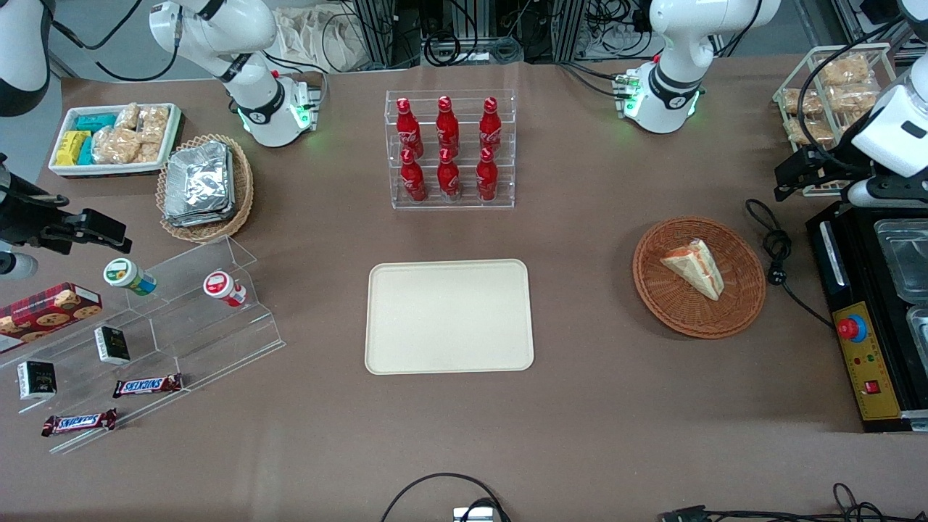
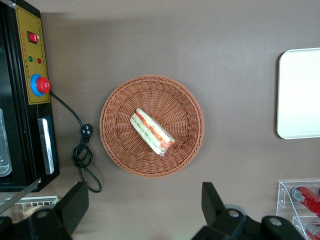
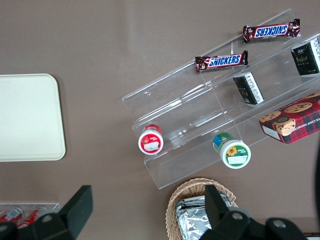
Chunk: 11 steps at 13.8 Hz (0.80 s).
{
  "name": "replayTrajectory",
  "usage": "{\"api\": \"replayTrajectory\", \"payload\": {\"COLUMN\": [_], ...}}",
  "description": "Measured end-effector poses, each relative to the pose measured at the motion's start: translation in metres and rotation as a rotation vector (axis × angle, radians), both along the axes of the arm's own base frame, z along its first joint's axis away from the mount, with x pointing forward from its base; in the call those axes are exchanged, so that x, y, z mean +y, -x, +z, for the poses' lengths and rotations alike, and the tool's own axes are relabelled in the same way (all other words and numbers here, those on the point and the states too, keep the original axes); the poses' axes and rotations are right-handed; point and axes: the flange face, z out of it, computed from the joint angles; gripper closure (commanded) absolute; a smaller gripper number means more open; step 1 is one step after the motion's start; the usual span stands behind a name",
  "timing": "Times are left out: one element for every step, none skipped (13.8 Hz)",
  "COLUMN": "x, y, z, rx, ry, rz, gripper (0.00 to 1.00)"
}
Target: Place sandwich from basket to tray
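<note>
the sandwich (image 1: 694, 268) lies on its side in the round reddish-brown basket (image 1: 747, 304), toward the working arm's end of the worktop (image 1: 616, 406), its red, orange and green filling showing along one edge. in the left wrist view the sandwich (image 2: 152, 132) rests near the middle of the basket (image 2: 120, 150), touching only the woven floor. the cream tray (image 1: 449, 355) sits flat at the middle of the worktop, well apart from the basket, with nothing on it.

the pincer (image 2: 145, 212) hangs high above the worktop, just off the basket's rim, its two fingers (image 2: 212, 200) spread wide and released, grasping nothing. in the front view the pincer (image 1: 805, 174) shows above the edge of the black machine (image 1: 863, 348), which carries a red button on a yellow panel. a black cable (image 1: 776, 254) coils on the worktop between the basket and that machine.

farther from the front camera than the tray, a clear rack (image 1: 507, 196) holds six red bottles (image 1: 447, 123) in two rows. toward the parked arm's end, a tan wicker basket (image 1: 243, 196) holds a stack of foil packs (image 1: 196, 181), and beside it a white bin (image 1: 112, 168) holds crumbly snack bags with yellow and teal packets. a wire rack (image 1: 786, 87) at the working arm's end holds more snack bags.
</note>
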Motion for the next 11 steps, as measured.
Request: {"api": "replayTrajectory", "payload": {"x": [0.0,0.0,0.0,-0.002,-0.003,-0.005,-0.005,-0.005,-0.004,-0.004,-0.003], "y": [0.0,-0.001,-0.002,-0.003,-0.004,-0.005,-0.005,-0.004,-0.002,0.001,0.005], "z": [-0.004,-0.011,-0.021,-0.033,-0.047,-0.063,-0.08,-0.097,-0.115,-0.134,-0.152], "rx": [0.008,0.02,0.028,0.032,0.032,0.029,0.024,0.021,0.018,0.016,0.011], "ry": [-0.003,-0.011,-0.018,-0.023,-0.025,-0.026,-0.027,-0.027,-0.028,-0.028,-0.028], "rz": [0.018,0.048,0.097,0.149,0.193,0.227,0.261,0.294,0.326,0.359,0.389], "gripper": [0.0,0.0,0.0,0.0,0.0,0.0,0.0,0.0,0.0,0.0,0.0]}}
